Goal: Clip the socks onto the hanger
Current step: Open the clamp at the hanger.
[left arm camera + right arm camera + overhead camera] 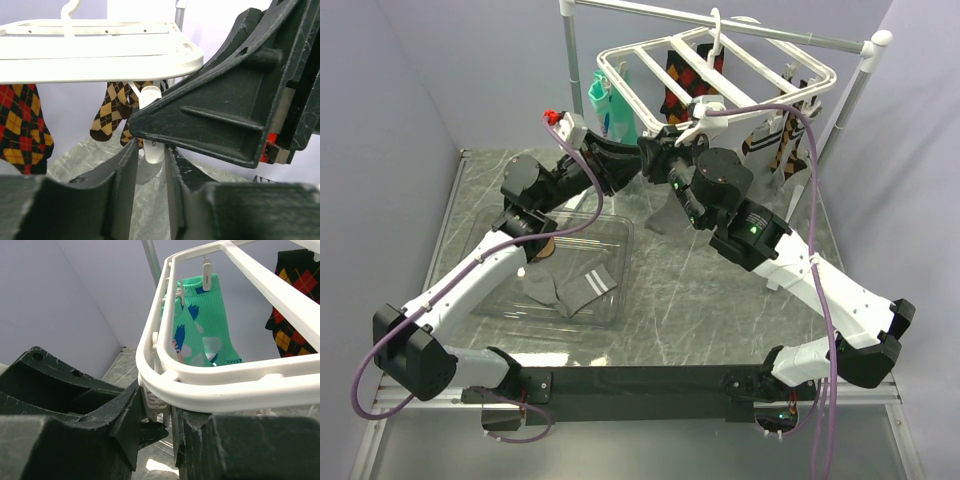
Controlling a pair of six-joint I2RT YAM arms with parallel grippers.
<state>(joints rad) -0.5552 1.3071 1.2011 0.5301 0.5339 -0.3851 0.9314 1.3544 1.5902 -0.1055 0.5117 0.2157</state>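
Note:
The white hanger [630, 98] hangs from the rail, also seen in the left wrist view [100, 55] and the right wrist view [225, 385]. My right gripper [657, 160] [162, 412] is shut on a white clip [157, 402] under the hanger's near corner. My left gripper [632, 165] [150, 152] meets it tip to tip, its jaws nearly closed around that clip's lower end [149, 97] and the top of a grey sock [145, 172]. That sock [670, 215] dangles below both grippers. A second grey sock [582, 288] with white stripes lies in the tray.
A clear plastic tray [610, 240] sits at left under my left arm. Teal patterned socks [610, 105] [205, 325] and argyle socks [685, 75] [17, 125] hang from the hanger. The metal rail [750, 25] stands on white poles behind.

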